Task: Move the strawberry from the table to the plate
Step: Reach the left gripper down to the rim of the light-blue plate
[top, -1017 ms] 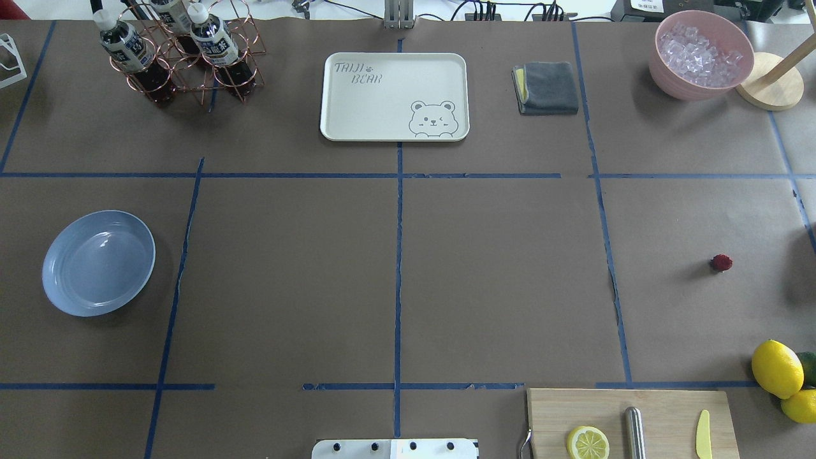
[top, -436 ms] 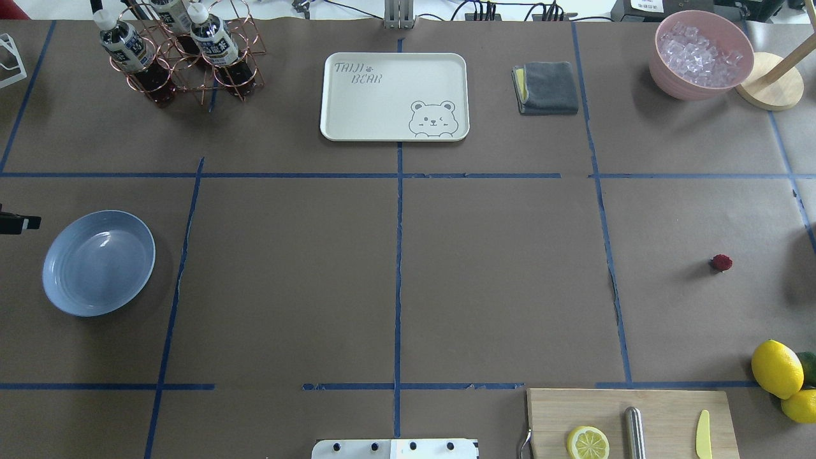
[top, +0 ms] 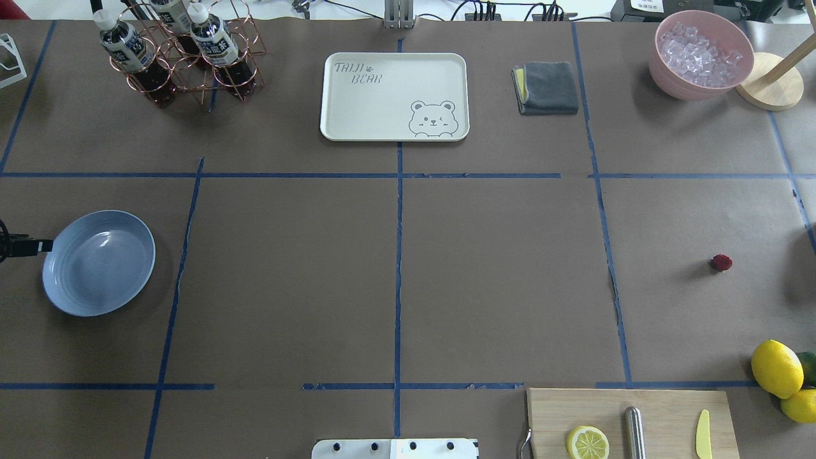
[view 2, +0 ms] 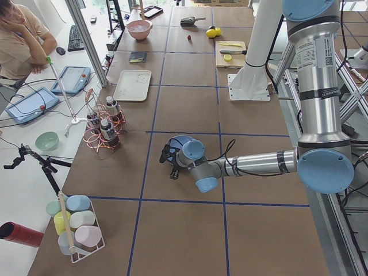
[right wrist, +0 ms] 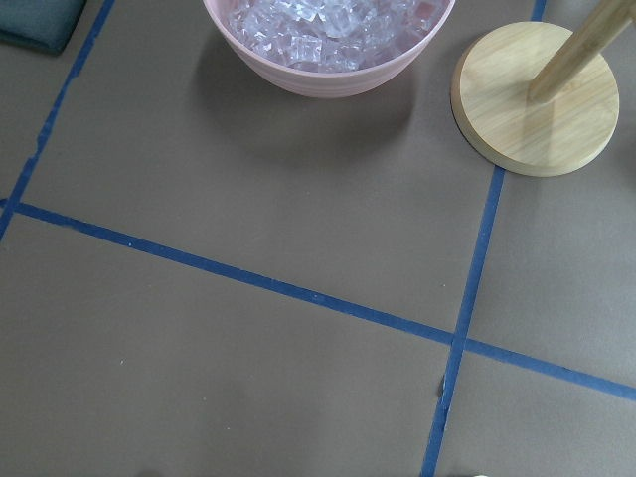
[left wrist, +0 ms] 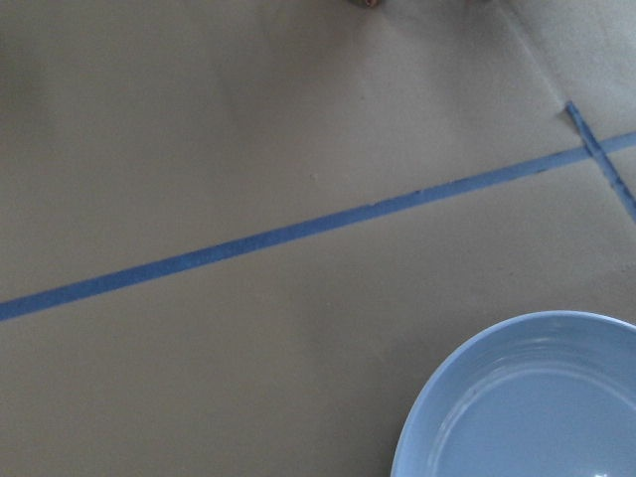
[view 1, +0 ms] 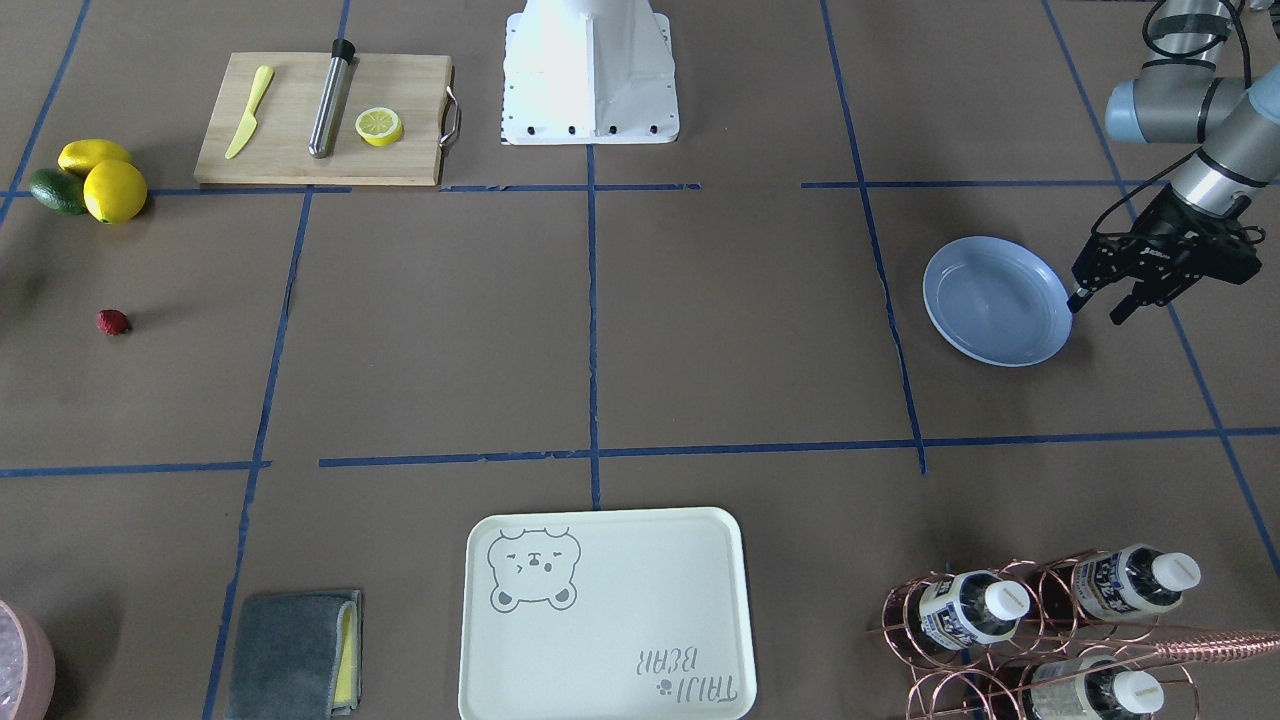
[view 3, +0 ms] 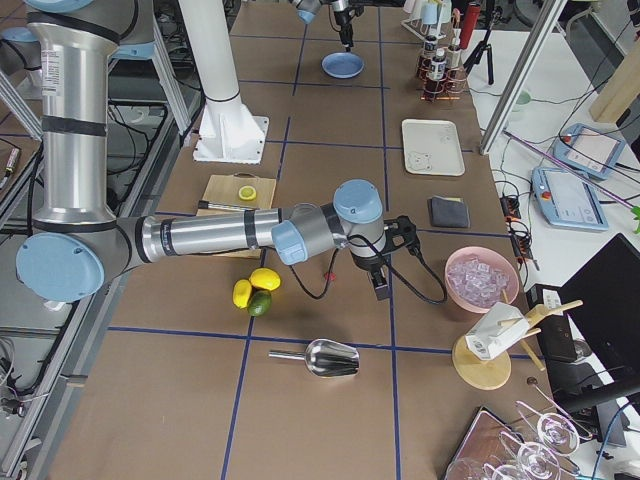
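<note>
The strawberry [top: 721, 262] is a tiny dark red berry lying alone on the brown paper table [top: 497, 274] at the right; the front-facing view shows the strawberry [view 1: 112, 321] too. The blue-grey plate [top: 99, 262] rests empty at the far left. My left gripper [view 1: 1100, 306] hovers just outside the rim of the plate [view 1: 997, 300], open, with nothing between its fingers. The left wrist view catches part of the plate [left wrist: 527, 397]. My right gripper [view 3: 383, 285] shows only in the exterior right view, above the table near the pink bowl; it is open.
A cream bear tray [top: 394, 95], a wire rack of bottles [top: 185, 54], a grey cloth [top: 546, 87] and a pink bowl of ice [top: 700, 54] line the far edge. A cutting board [top: 631, 424] and lemons [top: 776, 368] sit at the near right. A person [view 2: 20, 40] sits beside the table.
My left gripper has come into the overhead view from the left edge and moved right and nearer, up to the plate's rim. The strawberry and plate have not moved.
</note>
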{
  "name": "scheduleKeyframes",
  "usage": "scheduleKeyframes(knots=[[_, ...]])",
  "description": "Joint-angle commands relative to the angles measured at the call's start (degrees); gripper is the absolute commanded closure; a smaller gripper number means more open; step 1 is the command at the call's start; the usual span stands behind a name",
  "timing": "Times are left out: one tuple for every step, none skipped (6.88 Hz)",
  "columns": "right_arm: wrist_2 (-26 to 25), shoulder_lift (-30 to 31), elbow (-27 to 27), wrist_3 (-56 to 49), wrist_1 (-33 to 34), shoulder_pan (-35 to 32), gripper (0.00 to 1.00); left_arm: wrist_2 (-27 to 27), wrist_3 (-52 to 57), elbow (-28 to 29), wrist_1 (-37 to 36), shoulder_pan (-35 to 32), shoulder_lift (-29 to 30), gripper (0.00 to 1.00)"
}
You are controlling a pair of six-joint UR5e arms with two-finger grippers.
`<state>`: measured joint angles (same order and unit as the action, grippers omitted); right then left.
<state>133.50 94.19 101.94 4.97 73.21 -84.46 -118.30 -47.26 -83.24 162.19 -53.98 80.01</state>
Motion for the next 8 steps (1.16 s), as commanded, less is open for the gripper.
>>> scheduleKeyframes(knots=[[0.0,0.0,0.0,-0.1,0.0,-0.1,0.00,0.4,-2.1,0.2,1.4,2.6,0.0,0.48],[0.1,0.1,0.0,0.0,0.0,0.0,0.00,0.4,-3.7,0.2,1.5,3.1,0.0,0.94],[0.1,0.1,0.0,0.0,0.0,-0.1,0.00,0.4,-3.8,-0.2,1.7,3.5,0.0,1.00],[0.1,0.1,-0.1,0.0,0.0,0.0,0.00,0.3,-3.9,-0.9,2.9,3.4,0.0,1.00],[0.2,0.1,-0.1,0.0,0.0,-0.1,0.00,-0.8,-4.0,-4.0,2.0,3.4,0.0,1.00],[0.7,0.1,-0.1,0.0,0.0,-0.1,0.00,-5.2,-4.1,-7.7,-0.7,3.2,0.5,1.00],[1.0,0.1,0.0,0.0,0.0,-0.1,0.00,-5.7,-4.4,-13.9,-8.5,3.0,1.7,1.00],[1.2,0.1,0.1,0.1,0.0,-0.1,0.00,-5.2,-4.8,-18.7,-19.4,2.9,7.6,1.00]])
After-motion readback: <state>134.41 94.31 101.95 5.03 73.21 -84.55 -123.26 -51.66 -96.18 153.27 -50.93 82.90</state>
